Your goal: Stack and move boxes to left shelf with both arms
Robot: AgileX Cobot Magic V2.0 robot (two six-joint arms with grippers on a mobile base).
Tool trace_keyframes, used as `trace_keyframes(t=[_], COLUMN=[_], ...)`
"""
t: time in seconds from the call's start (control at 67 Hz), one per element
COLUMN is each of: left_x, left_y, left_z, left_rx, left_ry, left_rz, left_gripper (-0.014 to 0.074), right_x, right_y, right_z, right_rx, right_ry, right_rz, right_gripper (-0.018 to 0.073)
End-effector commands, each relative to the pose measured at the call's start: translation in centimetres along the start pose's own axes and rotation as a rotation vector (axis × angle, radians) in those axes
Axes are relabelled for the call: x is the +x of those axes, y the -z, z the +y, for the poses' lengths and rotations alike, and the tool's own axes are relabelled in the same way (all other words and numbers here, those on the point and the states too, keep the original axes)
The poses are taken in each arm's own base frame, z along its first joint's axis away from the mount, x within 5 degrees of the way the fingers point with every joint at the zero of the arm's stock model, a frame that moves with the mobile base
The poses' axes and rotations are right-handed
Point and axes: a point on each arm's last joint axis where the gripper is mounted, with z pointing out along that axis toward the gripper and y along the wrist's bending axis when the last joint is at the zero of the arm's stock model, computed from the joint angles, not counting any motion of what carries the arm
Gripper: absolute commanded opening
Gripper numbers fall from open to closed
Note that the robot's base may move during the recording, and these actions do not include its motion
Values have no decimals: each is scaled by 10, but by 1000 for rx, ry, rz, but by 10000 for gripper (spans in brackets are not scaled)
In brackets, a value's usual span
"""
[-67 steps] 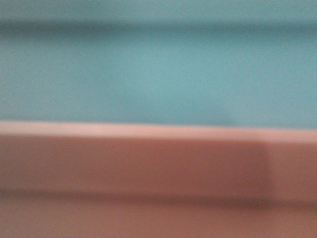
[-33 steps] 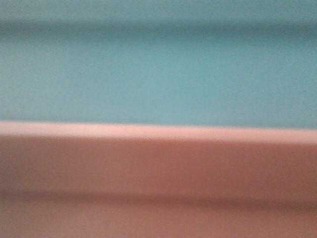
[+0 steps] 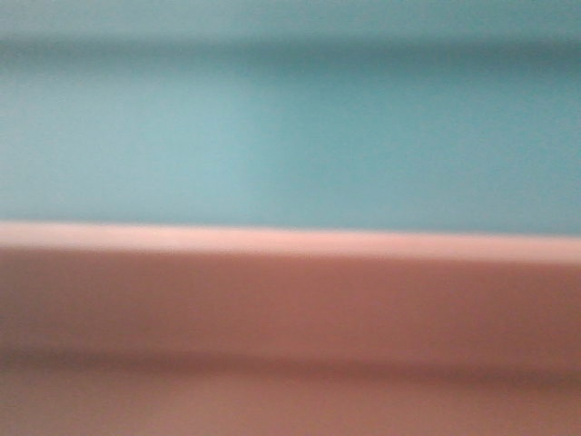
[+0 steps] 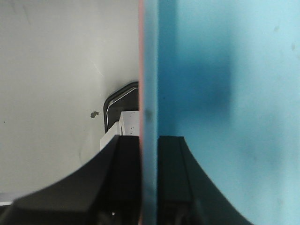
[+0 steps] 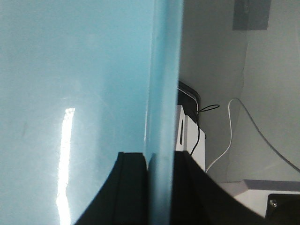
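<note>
Turquoise bin [image 3: 290, 136] fills the upper half of the blurred front view, directly above the salmon pink bin [image 3: 290, 318], whose pale rim runs across the middle. From the left wrist, the left gripper [image 4: 149, 178] is clamped on the turquoise wall, one black finger on each side, a thin pink edge alongside. The right gripper [image 5: 160, 187] likewise grips the turquoise rim between its fingers, white cables [image 5: 234, 131] beyond
</note>
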Motion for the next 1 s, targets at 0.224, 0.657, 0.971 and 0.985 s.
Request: trace_keyframes(t=[0.224, 0.657, 0.971, 0.985], left_x=[6, 6, 6, 6], left_y=[18, 18, 18, 18], left_z=[6, 6, 6, 6], left_rx=[-20, -20, -16, -16], left_ry=[-9, -9, -9, -9], left_rz=[13, 13, 9, 9], left_gripper=[-4, -4, -4, -4], right_x=[2, 2, 1, 1], right_y=[16, 16, 16, 16], right_z=[-5, -5, -4, -4], right_rx=[3, 3, -8, -6], right_ry=[15, 15, 15, 15], right_rz=[-18, -18, -29, -27], right_gripper=[56, 56, 56, 56])
